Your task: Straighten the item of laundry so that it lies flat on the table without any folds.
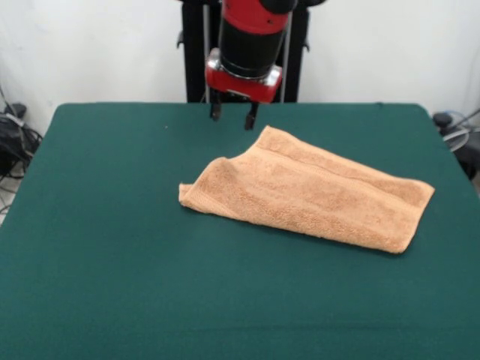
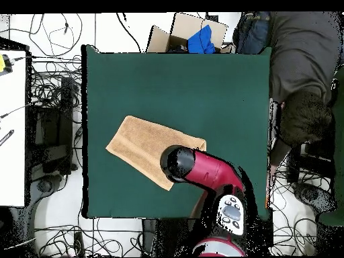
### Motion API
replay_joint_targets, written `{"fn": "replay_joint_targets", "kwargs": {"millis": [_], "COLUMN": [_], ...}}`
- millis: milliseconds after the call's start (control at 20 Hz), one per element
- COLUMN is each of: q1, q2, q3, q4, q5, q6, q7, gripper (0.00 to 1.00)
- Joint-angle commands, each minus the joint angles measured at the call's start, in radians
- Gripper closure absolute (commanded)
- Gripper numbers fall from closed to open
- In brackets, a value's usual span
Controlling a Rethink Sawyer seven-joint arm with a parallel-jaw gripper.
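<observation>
The surface [image 1: 112, 225] is a plain dark green, even all over and without any pattern. On it the towel [image 1: 315, 195] is a light orange-tan with a looped terry texture; a smoother woven band of the same colour runs along its far edge in the front view. From overhead the towel [image 2: 144, 148] reads as the same flat tan. The arm [image 1: 251, 34] is bright red with a black section, and its lower collar is red again. The claw [image 1: 233, 116] shows dark, probably black, fingers. In the overhead view the arm [image 2: 208, 171] is deep red with a black end cap and a grey panel near its base.
</observation>
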Motion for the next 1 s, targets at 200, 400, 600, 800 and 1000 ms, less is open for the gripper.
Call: {"fn": "replay_joint_targets", "kwargs": {"millis": [200, 400, 600, 800, 1000], "q1": [-0.046, -0.052, -0.044, -0.056, -0.054], "q2": [0.088, 0.074, 0.074, 0.073, 0.063], "q3": [0.023, 0.037, 0.031, 0.049, 0.062], "q4": [-0.021, 0.019, 0.037, 0.057, 0.091], "q5": [0.095, 0.158, 0.198, 0.236, 0.264], "q6": [-0.18, -0.245, -0.286, -0.322, -0.354], "q7": [0.309, 0.348, 0.347, 0.336, 0.337], "gripper": [0.0, 0.0, 0.0, 0.0, 0.0]}}
